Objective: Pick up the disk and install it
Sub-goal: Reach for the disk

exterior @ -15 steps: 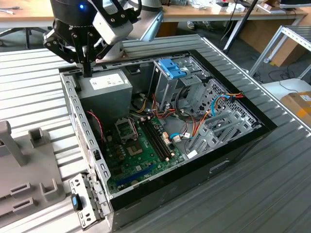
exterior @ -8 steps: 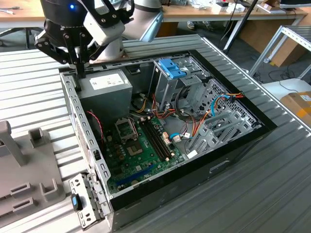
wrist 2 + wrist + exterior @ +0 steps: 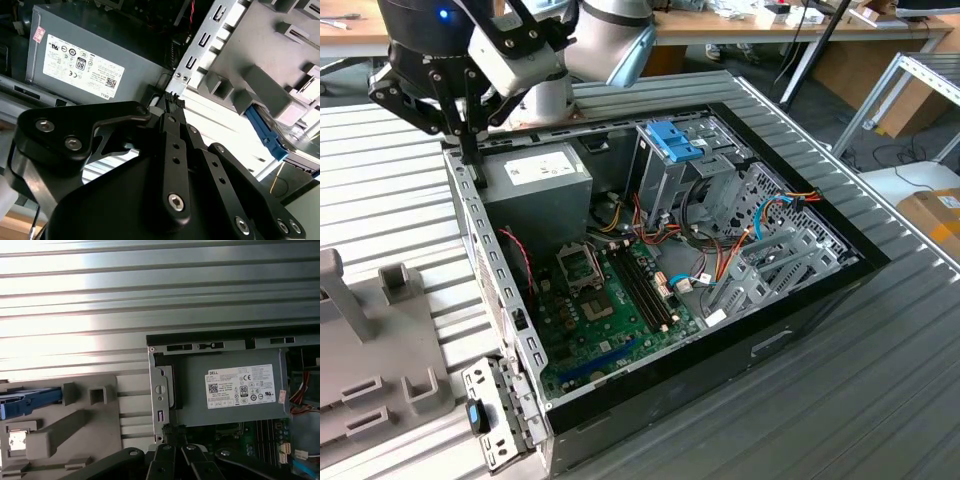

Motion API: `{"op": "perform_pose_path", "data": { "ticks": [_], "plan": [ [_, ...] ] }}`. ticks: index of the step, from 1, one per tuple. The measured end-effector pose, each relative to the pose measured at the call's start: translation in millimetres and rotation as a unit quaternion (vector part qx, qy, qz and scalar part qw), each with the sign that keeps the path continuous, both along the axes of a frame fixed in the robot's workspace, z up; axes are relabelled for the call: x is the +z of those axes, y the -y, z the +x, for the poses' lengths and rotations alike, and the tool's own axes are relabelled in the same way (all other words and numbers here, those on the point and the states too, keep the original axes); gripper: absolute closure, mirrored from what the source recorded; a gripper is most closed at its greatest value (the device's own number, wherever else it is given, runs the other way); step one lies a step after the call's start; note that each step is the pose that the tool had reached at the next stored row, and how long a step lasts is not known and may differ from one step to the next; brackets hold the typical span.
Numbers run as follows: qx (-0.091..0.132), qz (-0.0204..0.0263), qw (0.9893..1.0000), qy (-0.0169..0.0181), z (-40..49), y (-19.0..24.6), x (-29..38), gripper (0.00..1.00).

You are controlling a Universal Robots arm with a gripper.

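Observation:
The disk shows by its bright blue carrier rail (image 3: 30, 401) (image 3: 265, 132), lying in the grey holder (image 3: 75, 425) (image 3: 260, 85) outside the open computer case (image 3: 480, 250). My gripper (image 3: 470, 160) (image 3: 172, 98) (image 3: 172, 429) is shut with nothing between its fingers. It hangs over the case's side wall on the exterior view's left, beside the grey power supply (image 3: 535, 185) (image 3: 230, 390). The disk lies well apart from it, on the far side of that wall.
Inside the case are the green motherboard (image 3: 610, 300), coloured cables and a tall grey metal drive cage (image 3: 665, 180) with a blue latch (image 3: 672, 138) on top. The grey holder (image 3: 370, 340) stands on the ribbed metal table (image 3: 840, 400). A hinged bracket (image 3: 495, 420) stands open by the case's near corner.

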State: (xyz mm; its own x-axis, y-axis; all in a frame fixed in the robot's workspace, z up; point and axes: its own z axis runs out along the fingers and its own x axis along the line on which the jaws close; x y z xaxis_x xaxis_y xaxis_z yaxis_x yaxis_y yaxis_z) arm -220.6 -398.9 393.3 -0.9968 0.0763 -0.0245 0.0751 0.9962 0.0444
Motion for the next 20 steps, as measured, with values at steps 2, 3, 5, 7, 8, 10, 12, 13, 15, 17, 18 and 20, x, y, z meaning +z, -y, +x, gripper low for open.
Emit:
{"op": "perform_pose_path", "data": {
  "ticks": [2, 3, 5, 7, 8, 10, 12, 13, 15, 17, 18, 20],
  "plan": [
    [0.0, 0.0, 1.0, 0.0, -3.4, 0.0, 0.0, 0.89],
    [0.0, 0.0, 1.0, 0.0, -5.6, 0.0, 0.0, 0.89],
    [0.0, 0.0, 1.0, 0.0, -7.9, 0.0, 0.0, 0.89],
    [0.0, 0.0, 1.0, 0.0, -12.6, 0.0, 0.1, 0.89],
    [0.0, 0.0, 1.0, 0.0, -14.0, 0.0, 0.0, 0.89],
    [0.0, 0.0, 1.0, 0.0, -16.8, 0.0, 0.0, 0.89],
    [0.0, 0.0, 1.0, 0.0, -19.9, 0.0, 0.0, 0.89],
    [0.0, 0.0, 1.0, 0.0, -22.0, 0.0, 0.0, 0.89],
    [0.0, 0.0, 1.0, 0.0, -26.3, 0.0, 0.0, 0.89],
    [0.0, 0.0, 1.0, 0.0, -29.1, 0.0, 0.0, 0.89],
    [0.0, 0.0, 1.0, 0.0, -30.0, 0.0, 0.0, 0.89],
    [0.0, -0.0001, 1.0, 0.0, -33.2, 0.0, 0.1, 0.89]
  ]
}}
